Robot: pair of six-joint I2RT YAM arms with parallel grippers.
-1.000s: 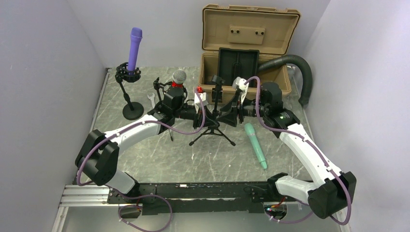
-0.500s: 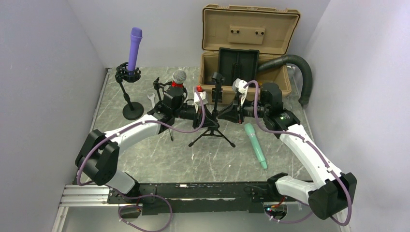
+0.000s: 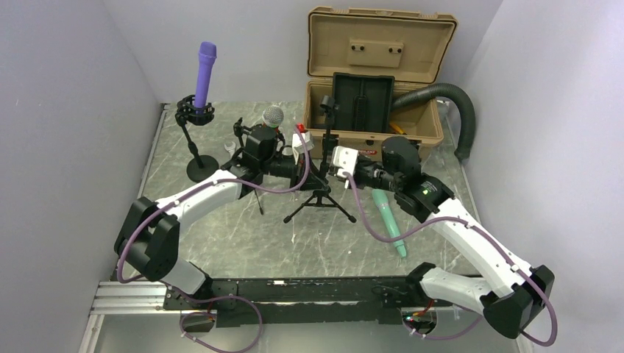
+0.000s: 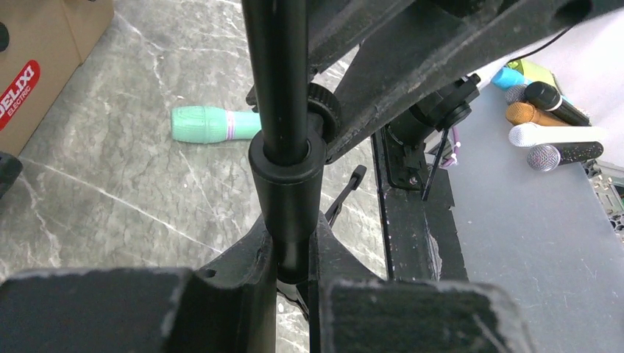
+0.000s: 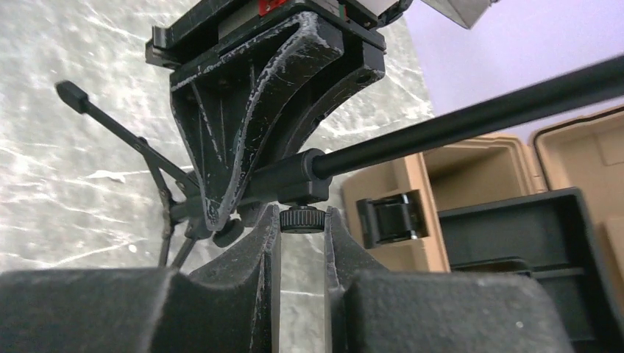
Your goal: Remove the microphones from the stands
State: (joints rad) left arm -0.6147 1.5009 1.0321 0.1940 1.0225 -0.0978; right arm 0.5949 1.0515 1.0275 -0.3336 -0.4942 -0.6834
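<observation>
A black tripod stand stands mid-table, its top clip empty. My left gripper is shut on the stand's pole collar from the left. Coming from the right, my right gripper is shut on the small knurled knob under that collar, one finger on each side. A teal microphone lies flat on the table right of the stand and also shows in the left wrist view. A purple microphone sits upright in a round-base stand at the back left. A silver-headed microphone stands behind my left wrist.
An open tan case with a black insert sits at the back, a black corrugated hose to its right. Several loose microphones lie on a grey surface beyond the table's near edge. Grey walls close in on both sides.
My right gripper stayed at the stand, its wrist turned, and its jaws closed on the knob. The left gripper kept its hold on the pole, which shifted slightly back.
</observation>
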